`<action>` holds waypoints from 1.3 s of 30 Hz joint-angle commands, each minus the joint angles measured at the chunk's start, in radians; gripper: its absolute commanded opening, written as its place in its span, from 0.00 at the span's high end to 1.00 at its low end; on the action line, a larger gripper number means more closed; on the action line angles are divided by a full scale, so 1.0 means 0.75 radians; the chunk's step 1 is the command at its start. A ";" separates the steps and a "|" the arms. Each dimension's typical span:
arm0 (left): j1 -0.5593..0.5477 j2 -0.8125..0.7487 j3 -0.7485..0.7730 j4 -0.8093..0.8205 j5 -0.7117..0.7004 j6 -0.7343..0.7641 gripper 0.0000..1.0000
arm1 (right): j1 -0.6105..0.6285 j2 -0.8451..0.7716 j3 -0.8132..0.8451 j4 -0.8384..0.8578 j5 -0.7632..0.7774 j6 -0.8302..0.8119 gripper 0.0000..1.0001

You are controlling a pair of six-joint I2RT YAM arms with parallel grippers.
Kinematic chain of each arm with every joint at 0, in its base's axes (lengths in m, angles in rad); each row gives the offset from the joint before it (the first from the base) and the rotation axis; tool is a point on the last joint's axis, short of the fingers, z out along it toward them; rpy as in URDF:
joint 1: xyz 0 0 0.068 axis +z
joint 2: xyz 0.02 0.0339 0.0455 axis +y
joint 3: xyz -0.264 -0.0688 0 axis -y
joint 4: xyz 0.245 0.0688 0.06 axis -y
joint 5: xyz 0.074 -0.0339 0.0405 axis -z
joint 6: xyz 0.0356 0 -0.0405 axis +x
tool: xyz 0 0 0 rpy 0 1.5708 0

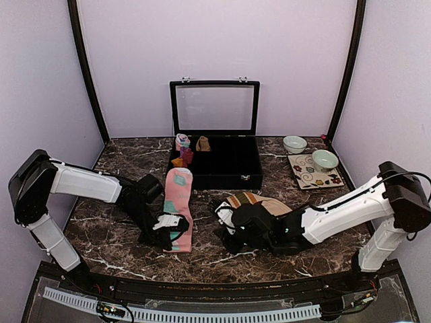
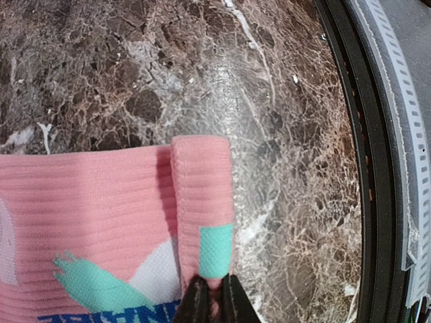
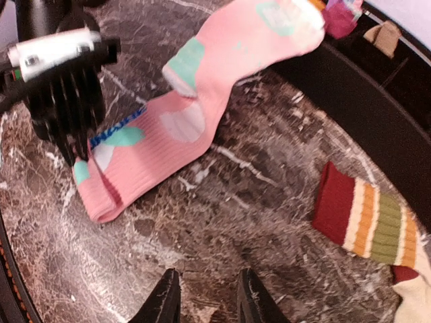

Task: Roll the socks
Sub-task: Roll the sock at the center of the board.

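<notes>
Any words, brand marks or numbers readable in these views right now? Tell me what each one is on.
On the pink sock, beside the left gripper: blue lettering, cut off at the frame edge in the left wrist view and blurred in the other views; not readable.
No text visible on the striped sock, the black case or the patterned mat.

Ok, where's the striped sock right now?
In the top view the striped sock lies just right of centre, in front of the black case, partly hidden by the right arm, with the pink sock to its left.
</notes>
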 commanded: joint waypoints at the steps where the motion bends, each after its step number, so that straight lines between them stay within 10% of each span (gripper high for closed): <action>1: -0.001 0.077 0.012 -0.229 0.005 0.054 0.92 | -0.005 -0.069 -0.042 0.083 0.222 -0.048 0.64; 4: -0.001 0.098 0.034 -0.248 0.017 0.057 0.92 | -0.041 -0.024 -0.054 0.048 0.072 0.102 0.05; 6: -0.002 0.108 0.040 -0.260 0.023 0.061 0.91 | 0.018 -0.034 -0.047 -0.006 0.274 0.037 0.01; 11: -0.001 0.090 0.033 -0.275 0.042 0.072 0.90 | 0.168 -0.110 -0.067 -0.040 0.882 0.008 0.01; 18: -0.002 0.125 0.037 -0.304 0.068 0.074 0.91 | 0.162 -0.266 -0.333 0.367 -0.002 -0.313 0.01; 24: -0.001 0.135 0.046 -0.293 0.053 0.055 0.91 | 0.159 -0.152 -0.162 0.195 -0.427 -0.507 0.21; 39: 0.001 0.163 0.021 -0.252 0.003 0.059 0.89 | 0.129 0.437 0.301 0.343 -0.586 -0.844 0.53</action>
